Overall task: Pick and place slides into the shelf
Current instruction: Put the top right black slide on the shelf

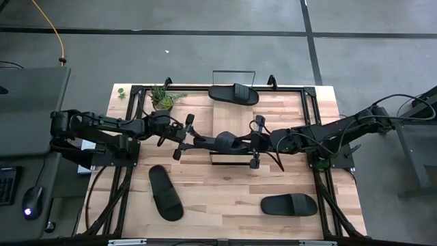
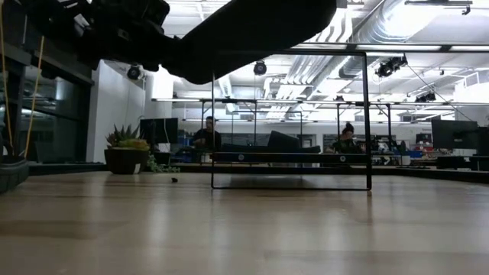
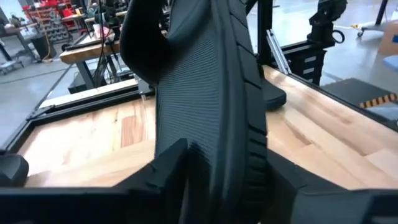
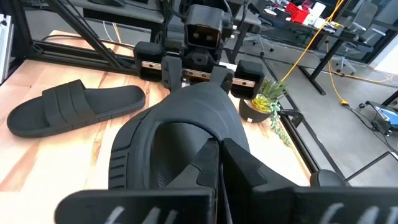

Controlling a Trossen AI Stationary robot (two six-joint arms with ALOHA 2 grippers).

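Spanning the table centre, left gripper (image 1: 193, 141) and right gripper (image 1: 254, 142) both clamp one slide (image 1: 227, 143) over the shelf (image 1: 232, 102); the wrist views confirm this, the low view shows its lift.

Setting: an open-plan robotics lab or industrial workspace. Polished grey concrete floor (image 1: 205, 55) with dark taped lines around the rig. Light-wood table (image 1: 225, 198) bolted inside a black metal frame (image 1: 133, 102). The low view shows a high open ceiling with exposed silver ducting (image 2: 359, 53) and strip lights, and two people (image 2: 208, 131) seated at desks with monitors well behind the table. The left wrist view shows red tool storage (image 3: 53, 15) and workbenches beyond. A desk at the left arm's side carries a keyboard and a mouse (image 1: 29, 210). A small potted succulent (image 1: 162, 100) sits on the table's far edge.
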